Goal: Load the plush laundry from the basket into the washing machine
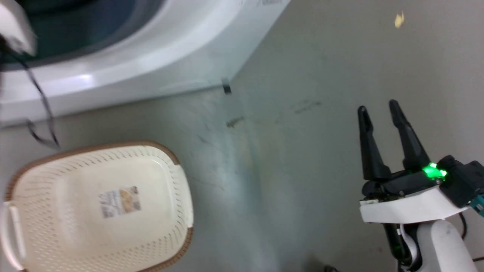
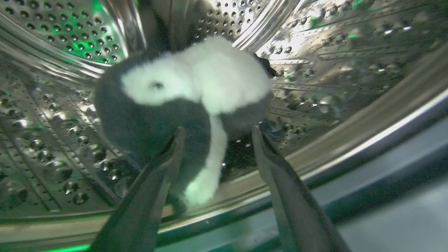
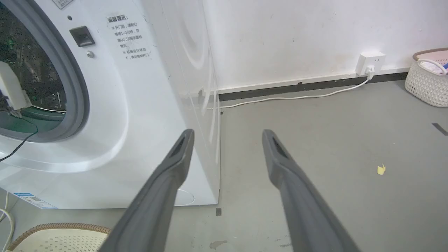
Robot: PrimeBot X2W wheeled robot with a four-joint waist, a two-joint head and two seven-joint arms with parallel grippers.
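The plush laundry (image 2: 196, 84), a fluffy white and black panda-like toy, lies inside the shiny steel drum (image 2: 63, 115) of the washing machine (image 1: 159, 56). My left gripper (image 2: 215, 134) is open just in front of the toy, its fingers apart and touching nothing. The cream basket (image 1: 98, 207) with the brown rim sits on the floor below the washer, holding only its label (image 1: 119, 202). My right gripper (image 1: 378, 109) is open and holds nothing, hovering over bare floor to the right of the washer (image 3: 115, 105).
A black cable (image 1: 41, 109) hangs from my left arm across the washer's front. A white cord (image 3: 297, 96) runs along the wall to a socket (image 3: 370, 63). A second white basket (image 3: 428, 78) stands far right. A yellow scrap (image 3: 381, 169) lies on the grey floor.
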